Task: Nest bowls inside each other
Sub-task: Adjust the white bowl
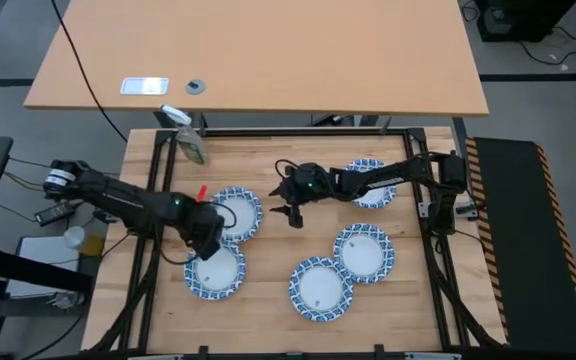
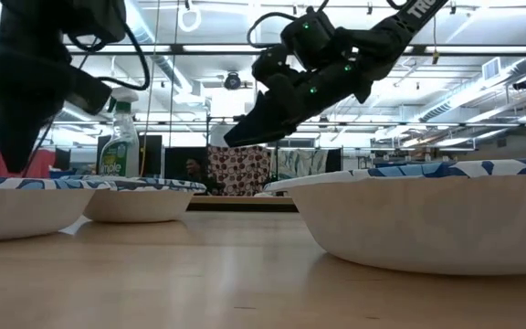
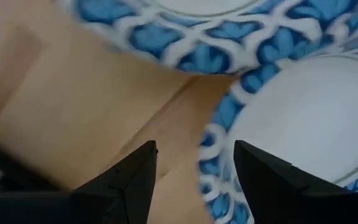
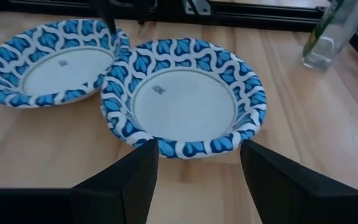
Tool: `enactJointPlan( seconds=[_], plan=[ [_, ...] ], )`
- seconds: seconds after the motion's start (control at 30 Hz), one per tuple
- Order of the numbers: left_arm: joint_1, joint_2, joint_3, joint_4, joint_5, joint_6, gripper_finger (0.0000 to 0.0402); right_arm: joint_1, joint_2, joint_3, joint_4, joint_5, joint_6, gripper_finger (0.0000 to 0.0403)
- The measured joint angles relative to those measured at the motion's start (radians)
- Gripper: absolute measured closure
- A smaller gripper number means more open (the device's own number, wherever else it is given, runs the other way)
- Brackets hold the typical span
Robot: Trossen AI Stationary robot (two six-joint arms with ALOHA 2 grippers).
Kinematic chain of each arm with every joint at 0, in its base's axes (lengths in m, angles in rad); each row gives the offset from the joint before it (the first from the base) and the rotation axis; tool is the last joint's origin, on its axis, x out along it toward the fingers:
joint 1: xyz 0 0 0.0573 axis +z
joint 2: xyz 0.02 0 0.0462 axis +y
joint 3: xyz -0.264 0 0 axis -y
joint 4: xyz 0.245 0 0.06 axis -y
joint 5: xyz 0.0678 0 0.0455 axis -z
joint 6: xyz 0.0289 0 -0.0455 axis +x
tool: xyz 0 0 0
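Observation:
Five bowls show in the high view, white with blue patterned rims, all resting on their bases. Two sit at the left, touching: one (image 1: 236, 212) farther back and one (image 1: 215, 270) nearer the front. Another (image 1: 371, 183) is at the far right, and two more (image 1: 364, 252) (image 1: 320, 288) are at the front right. My left gripper (image 1: 205, 245) points down, open, over the spot where the two left bowls meet; a bowl rim (image 3: 211, 163) lies below its gap. My right gripper (image 1: 290, 212) is open, slanting down toward the far-left bowl (image 4: 185, 99), short of its rim.
A clear spray bottle (image 1: 190, 140) with a green label stands at the table's far left edge, also seen in the right wrist view (image 4: 334, 31). A black frame (image 1: 298, 131) borders the wooden table. Bare wood (image 1: 288, 250) lies between the left and right bowls.

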Motion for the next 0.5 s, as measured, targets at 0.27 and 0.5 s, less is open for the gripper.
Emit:
enactJointPlan(
  seconds=[0.27,0.5],
  plan=[
    [-0.007,-0.001,-0.020,0.089,0.089,0.105,0.0184,0.001,0.000,0.001,-0.004,-0.016,0.000,0.0167],
    [-0.022,-0.001,-0.020,0.146,0.241,0.101,0.0184,0.003,0.000,0.001,-0.006,-0.016,0.000,0.0167]
  ],
)
